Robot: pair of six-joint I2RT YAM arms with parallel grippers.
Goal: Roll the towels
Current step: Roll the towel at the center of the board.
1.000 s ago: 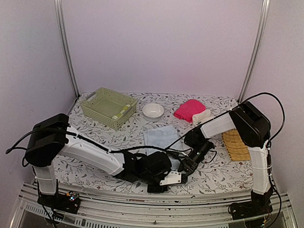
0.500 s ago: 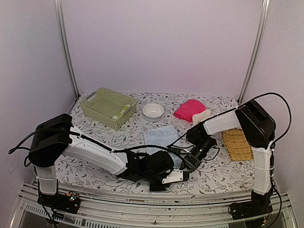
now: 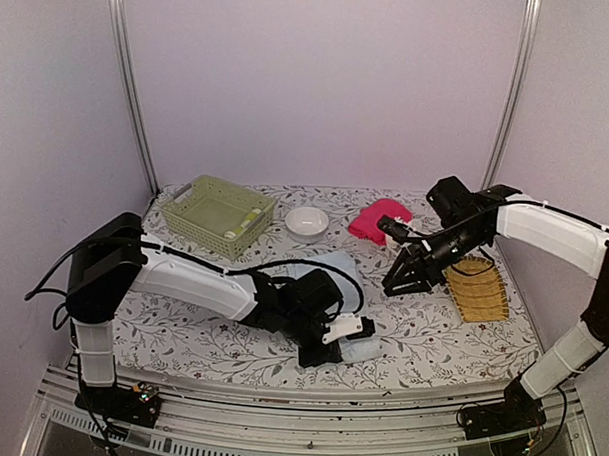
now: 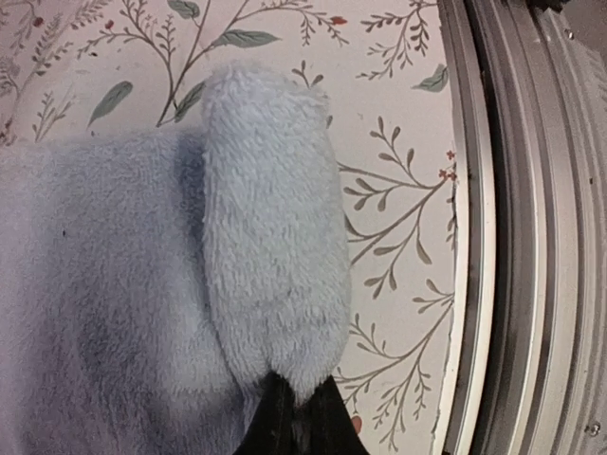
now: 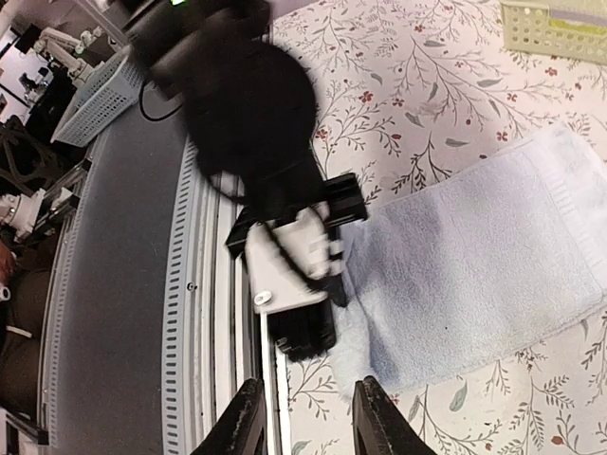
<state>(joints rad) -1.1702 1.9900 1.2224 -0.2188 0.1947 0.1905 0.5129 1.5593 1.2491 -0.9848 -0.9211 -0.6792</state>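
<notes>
Near the front edge of the floral table (image 3: 181,329), middle of the scene, the pale blue towel (image 5: 493,246) lies flat with its near end raised into a soft ridge. Clenched on that ridge is the left gripper (image 4: 296,422). Just right of the towel and raised above it, the right gripper (image 5: 303,417) hangs with its jaws apart, grasping nothing. A pink towel (image 3: 377,217) and a cream-white roll (image 3: 404,232) sit at far right, with a yellow woven tray (image 3: 477,289) nearer and a green basket (image 3: 217,215) at far left.
</notes>
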